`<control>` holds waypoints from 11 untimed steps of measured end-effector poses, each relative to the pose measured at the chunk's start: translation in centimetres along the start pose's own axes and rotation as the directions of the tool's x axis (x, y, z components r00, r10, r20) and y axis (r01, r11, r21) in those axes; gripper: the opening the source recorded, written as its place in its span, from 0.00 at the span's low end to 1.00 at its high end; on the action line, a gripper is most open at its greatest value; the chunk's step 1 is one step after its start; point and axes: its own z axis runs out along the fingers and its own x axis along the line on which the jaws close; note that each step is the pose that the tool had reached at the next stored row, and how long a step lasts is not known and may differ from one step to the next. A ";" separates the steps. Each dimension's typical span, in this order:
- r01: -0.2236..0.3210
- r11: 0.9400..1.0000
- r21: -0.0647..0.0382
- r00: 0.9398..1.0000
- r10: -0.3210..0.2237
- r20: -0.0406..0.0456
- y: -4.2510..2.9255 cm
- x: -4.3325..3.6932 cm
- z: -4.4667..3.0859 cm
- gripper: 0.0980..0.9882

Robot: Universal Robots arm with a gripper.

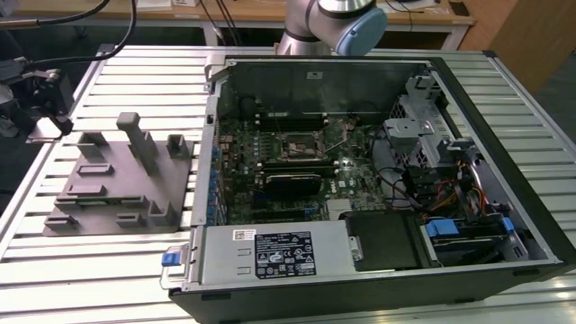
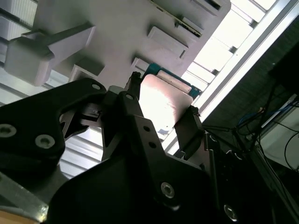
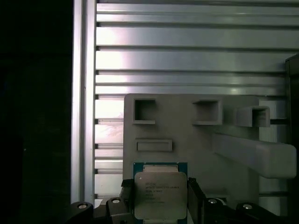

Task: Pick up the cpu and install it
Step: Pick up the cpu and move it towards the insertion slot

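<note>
The tool (image 3: 160,189) is shut on the cpu (image 3: 160,198). In both wrist views its two black fingers (image 3: 194,200) press on two opposite sides of the cpu. The gap between them is just as wide as the cpu. The cpu looks lifted a little way above the grey block (image 3: 187,140). Its shiny side faces the first wrist camera, and a thin green edge shows along one side. In the exterior view the block lies on the tabletop (image 1: 135,67) at 9 o'clock from the open case (image 1: 315,74). The arm (image 1: 333,23) stands at 12 o'clock from the case. The socket (image 1: 297,145) sits on the green board, toward 10 o'clock from the middle of the case. I think the job right now is holding the cpu safely. To do that well, the tool should hold it flat and level. Both fingers should push the same amount on the edges and never on the shiny top. The squeeze should be firm but soft, because a cpu is thin and easy to hurt. It should also stay away from the tall posts on the block, so nothing bumps it. Counting things, I see one cpu, one tool with two fingers, one block, one case, one socket, one arm and one tabletop.
</note>
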 end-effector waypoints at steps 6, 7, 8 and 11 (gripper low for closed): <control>0.000 1.000 0.000 1.000 0.000 0.001 0.05 -0.04 -1.31 0.50; 0.000 1.000 0.000 1.000 0.000 0.001 0.06 -0.04 -1.51 0.50; 0.000 1.000 0.000 1.000 0.000 0.001 0.07 -0.05 -1.70 0.50; 0.000 1.000 0.000 1.000 0.000 0.001 0.09 -0.06 -2.32 0.50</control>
